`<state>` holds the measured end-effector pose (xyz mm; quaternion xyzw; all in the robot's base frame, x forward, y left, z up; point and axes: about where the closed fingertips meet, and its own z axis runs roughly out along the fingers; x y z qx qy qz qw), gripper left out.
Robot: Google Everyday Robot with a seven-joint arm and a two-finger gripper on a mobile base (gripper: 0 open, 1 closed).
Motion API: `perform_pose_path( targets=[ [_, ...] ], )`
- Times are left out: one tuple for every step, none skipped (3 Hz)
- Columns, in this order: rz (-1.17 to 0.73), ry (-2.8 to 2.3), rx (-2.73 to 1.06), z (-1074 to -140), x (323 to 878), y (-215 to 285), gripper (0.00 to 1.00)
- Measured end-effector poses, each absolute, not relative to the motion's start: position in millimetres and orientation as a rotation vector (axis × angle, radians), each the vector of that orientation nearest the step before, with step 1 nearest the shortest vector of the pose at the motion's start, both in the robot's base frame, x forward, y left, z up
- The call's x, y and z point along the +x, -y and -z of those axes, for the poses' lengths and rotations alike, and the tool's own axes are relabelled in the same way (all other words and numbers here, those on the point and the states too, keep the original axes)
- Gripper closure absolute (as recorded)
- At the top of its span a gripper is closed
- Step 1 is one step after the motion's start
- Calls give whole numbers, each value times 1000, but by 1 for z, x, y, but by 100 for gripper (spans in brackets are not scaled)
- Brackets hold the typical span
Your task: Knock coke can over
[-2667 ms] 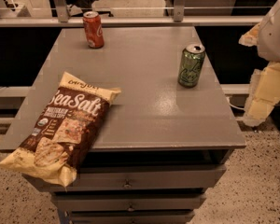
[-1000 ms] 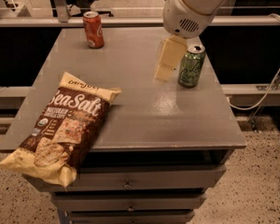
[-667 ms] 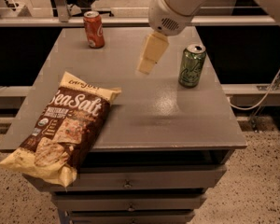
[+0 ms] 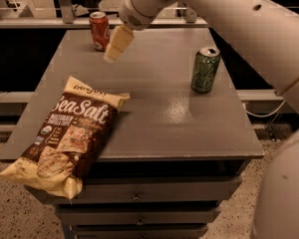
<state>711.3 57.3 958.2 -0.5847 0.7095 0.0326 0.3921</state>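
- Currently: jaws hang from the arm [image 4: 224,14] above the far part of the worktop [image 4: 159,118], tips tilted down and to the left.
- Jaws fully open, nothing gripped.
- Coke can [image 4: 99,30]: upright, just left of the jaws and slightly beyond them; whether they touch, cannot tell.
- Green can [image 4: 205,68]: upright, well right of the jaws.
- Chip bag [image 4: 65,136]: nearer than the jaws, lying flat, overhanging the worktop's front-left edge.
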Motion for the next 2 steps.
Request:
perform_pose_path(
  targets=[
    [-121,-1781,-1427,-944,757,-94,0],
    [-195,-1760,-1397,-927,791,-127,0]
  ],
)
